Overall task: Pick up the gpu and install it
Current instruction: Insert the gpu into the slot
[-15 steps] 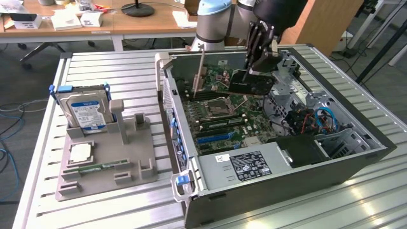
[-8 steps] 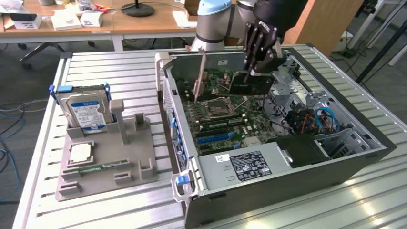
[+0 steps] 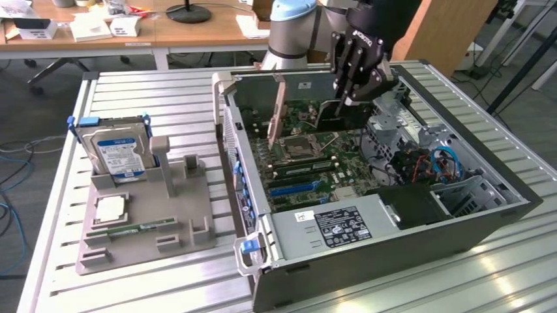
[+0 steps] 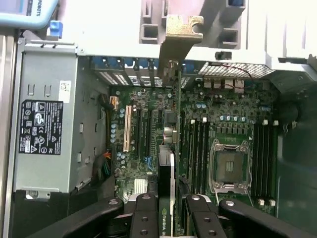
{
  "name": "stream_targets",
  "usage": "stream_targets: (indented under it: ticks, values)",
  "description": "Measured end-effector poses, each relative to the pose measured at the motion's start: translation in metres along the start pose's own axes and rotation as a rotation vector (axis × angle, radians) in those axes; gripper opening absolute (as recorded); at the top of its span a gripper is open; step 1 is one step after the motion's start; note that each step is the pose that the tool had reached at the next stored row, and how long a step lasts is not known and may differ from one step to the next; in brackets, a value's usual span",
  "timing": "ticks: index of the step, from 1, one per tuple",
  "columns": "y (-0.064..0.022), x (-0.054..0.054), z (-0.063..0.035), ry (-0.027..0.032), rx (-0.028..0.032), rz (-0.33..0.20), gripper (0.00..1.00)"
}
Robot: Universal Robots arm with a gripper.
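Standing upright in a grey holder (image 3: 187, 215) at the exterior view's left, on the slatted metal worktop (image 3: 148, 85), was a silver hard drive (image 3: 117, 153) with a blue and white label. A square processor chip (image 3: 111, 208) and a narrow green memory stick (image 3: 130, 229) lay flat on the same holder, nearer the camera. Just beside the holder, toward the exterior view's right, lay the open computer case (image 3: 366, 261), its green motherboard (image 3: 304, 166) facing up and its power supply (image 3: 335, 225) at the near end. The gpu (image 3: 331, 114) was inside the case, on edge over the motherboard, and its pale end bracket (image 3: 278, 107) rose near the case wall on the exterior view's left. The gripper (image 3: 355, 99) hung over the case with its black fingers (image 4: 144, 213) clamped on the gpu (image 4: 168, 171), one on each face of the card. In the wrist view, the card ran between the white expansion slot (image 4: 127, 129) and the memory slots, beside the processor socket (image 4: 229, 166). Whether its edge sat in a slot could not be told. Blue cables (image 3: 444, 163) lay furthest right.
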State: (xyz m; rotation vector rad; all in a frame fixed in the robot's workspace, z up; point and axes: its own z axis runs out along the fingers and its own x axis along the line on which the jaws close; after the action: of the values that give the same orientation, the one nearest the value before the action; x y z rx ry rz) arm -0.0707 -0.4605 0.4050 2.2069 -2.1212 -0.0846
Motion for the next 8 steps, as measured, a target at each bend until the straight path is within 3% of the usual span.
stream_targets:
  ticks: [4, 6, 8]
  values:
    - [0.0, -0.0001, 0.0002, 0.0001, 0.0015, -0.001, 0.26]
    - [0.0, -0.0001, 0.0005, 0.0003, 0.0092, -0.001, 0.26]
    - [0.0, -0.0001, 0.0008, 0.0011, 0.024, -0.001, 0.26]
